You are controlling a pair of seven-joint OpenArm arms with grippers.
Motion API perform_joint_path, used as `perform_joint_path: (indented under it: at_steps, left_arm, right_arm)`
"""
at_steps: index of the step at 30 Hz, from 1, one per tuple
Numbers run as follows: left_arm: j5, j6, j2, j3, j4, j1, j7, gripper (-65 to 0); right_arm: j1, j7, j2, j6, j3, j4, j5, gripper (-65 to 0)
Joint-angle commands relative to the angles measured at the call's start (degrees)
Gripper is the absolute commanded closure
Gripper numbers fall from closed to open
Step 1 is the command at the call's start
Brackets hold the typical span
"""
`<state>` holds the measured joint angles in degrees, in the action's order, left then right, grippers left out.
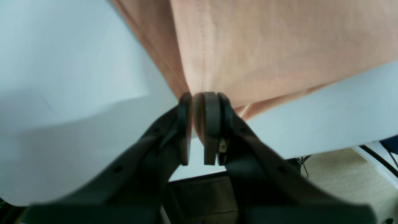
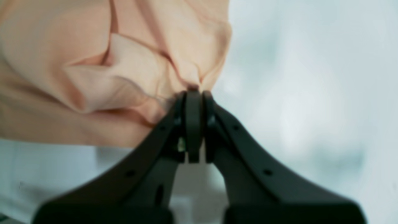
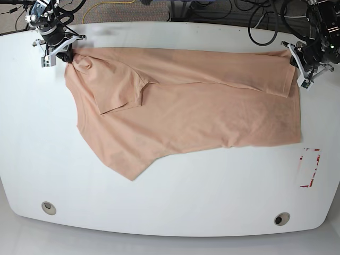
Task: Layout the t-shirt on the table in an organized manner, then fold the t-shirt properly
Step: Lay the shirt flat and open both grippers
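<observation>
A: Look at that t-shirt [image 3: 186, 109]: soft peach cloth, matt all over, fine weave, with a stitched seam line running along it in the left wrist view.

B: And under it the tabletop [image 3: 170, 196] is smooth, glossy white, catching pale reflections.

A: The left gripper [image 1: 200, 130] looks like dark matt plastic, its pads a smoother grey.

B: Same on the right gripper [image 2: 194, 124]: black, dull-finished plastic, small screw holes in the arms. The cloth puckers into soft creases right at its tip.

T-shirt [image 3: 186, 109] on table [image 3: 170, 186]
</observation>
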<state>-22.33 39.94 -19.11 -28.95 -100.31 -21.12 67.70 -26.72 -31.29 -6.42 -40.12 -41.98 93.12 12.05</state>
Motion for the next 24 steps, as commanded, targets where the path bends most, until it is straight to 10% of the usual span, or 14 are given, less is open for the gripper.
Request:
perform_joint_path:
  at_steps: [1,24]
  left_arm:
    - [-0.4,0.1,-0.9,-0.5,-1.1,-1.4,-0.3,-4.7]
    - [-0.7,0.1,-0.5,-2.9,-5.4,-5.3,-0.5,-4.9]
  right_arm:
    - [-2.8,-4.6,1.7,0.1,-1.4,2.1,-3.6,-0.3]
    - [-7.6,-4.4,5.6,0.1,-4.1,8.2,-3.7,-0.3]
